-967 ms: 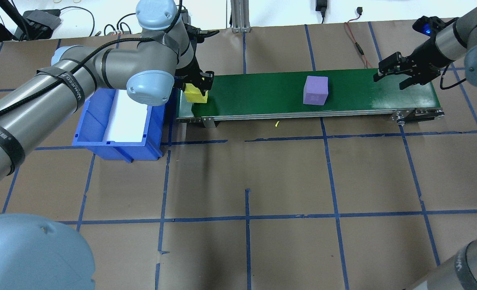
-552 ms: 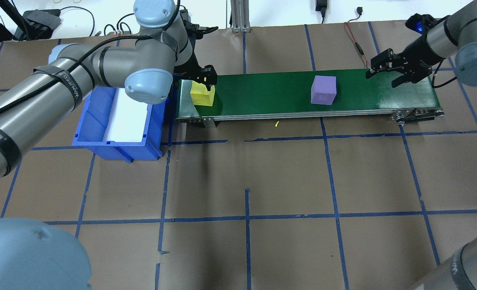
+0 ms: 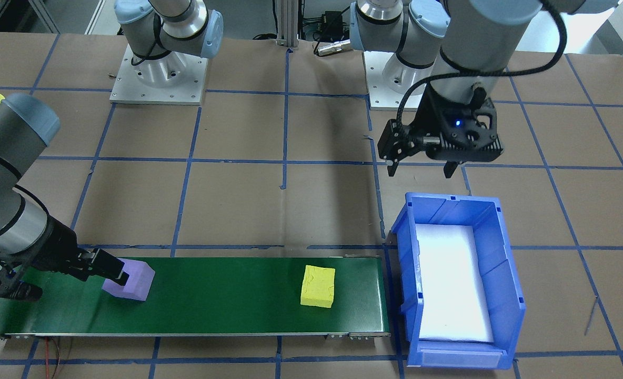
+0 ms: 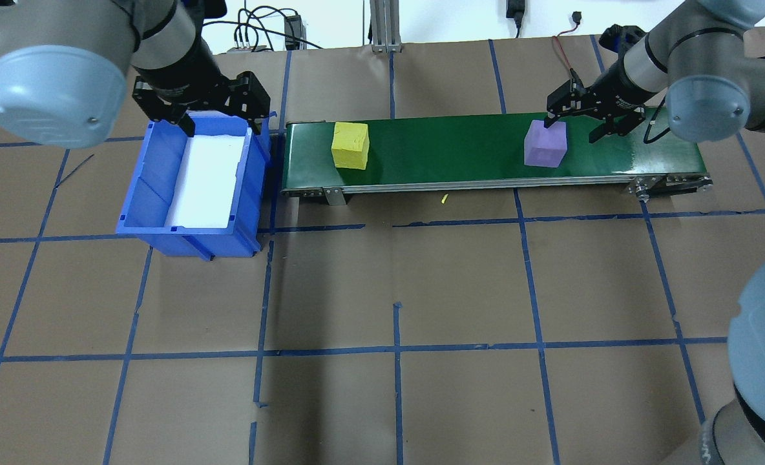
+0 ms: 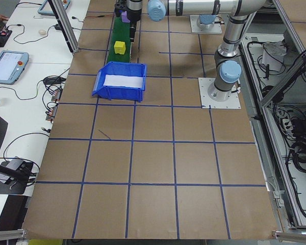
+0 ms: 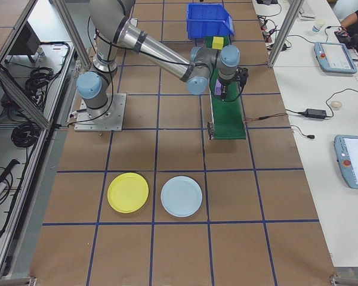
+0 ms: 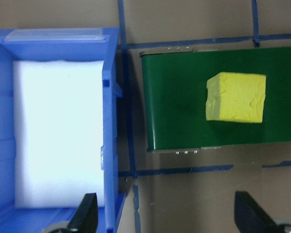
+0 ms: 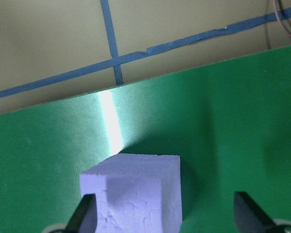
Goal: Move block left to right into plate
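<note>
A purple foam cube (image 4: 545,145) sits on the green conveyor belt (image 4: 447,148) toward its right end, while a yellow foam cube (image 4: 350,145) rests near the belt's left end. The right gripper (image 4: 584,119) hangs over the purple cube with its jaws apart and nothing between them. In the overhead view one fingertip reaches the cube's top back edge, and the other finger stands off toward 3 o'clock over bare belt. From the right wrist camera the cube lies at about 7 o'clock of the gap between the fingers, under the left-hand finger rather than centred. So the coming grasp, in my judgement, calls for a small shift toward the cube before closing. The cube is near-square, with no long axis to favour.

The left gripper (image 4: 192,106) hovers over the back rim of the blue bin (image 4: 163,194), open and empty; the yellow cube lies toward 3 o'clock from it in the overhead view.

The yellow plate (image 6: 128,192) lies on the table beside a pale blue plate (image 6: 181,196), well apart from the belt, on the right arm's side. It holds no block.
</note>
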Robot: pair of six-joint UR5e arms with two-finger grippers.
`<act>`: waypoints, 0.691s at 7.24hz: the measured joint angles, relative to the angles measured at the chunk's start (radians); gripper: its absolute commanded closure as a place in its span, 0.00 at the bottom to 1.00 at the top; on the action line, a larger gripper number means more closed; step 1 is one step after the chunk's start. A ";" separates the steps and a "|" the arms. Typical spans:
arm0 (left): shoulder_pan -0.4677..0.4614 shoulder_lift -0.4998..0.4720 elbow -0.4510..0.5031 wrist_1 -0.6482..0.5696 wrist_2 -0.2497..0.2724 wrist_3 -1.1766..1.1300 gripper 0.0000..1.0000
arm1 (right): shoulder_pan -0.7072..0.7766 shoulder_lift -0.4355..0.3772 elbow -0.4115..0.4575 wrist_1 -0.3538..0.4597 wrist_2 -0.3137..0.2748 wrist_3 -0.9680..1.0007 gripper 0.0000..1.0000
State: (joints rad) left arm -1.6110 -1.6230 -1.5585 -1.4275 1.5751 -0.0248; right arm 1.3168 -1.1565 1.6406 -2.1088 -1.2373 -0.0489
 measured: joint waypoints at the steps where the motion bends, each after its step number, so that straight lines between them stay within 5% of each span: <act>1: 0.004 0.059 0.002 -0.076 0.000 0.000 0.00 | 0.000 0.003 0.000 0.000 -0.001 0.000 0.00; 5: 0.018 0.141 0.022 -0.182 -0.009 0.010 0.00 | 0.000 0.024 0.000 -0.001 -0.073 -0.016 0.06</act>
State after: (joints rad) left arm -1.5925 -1.4824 -1.5370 -1.6091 1.5663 -0.0147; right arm 1.3168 -1.1322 1.6408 -2.1096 -1.3107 -0.0650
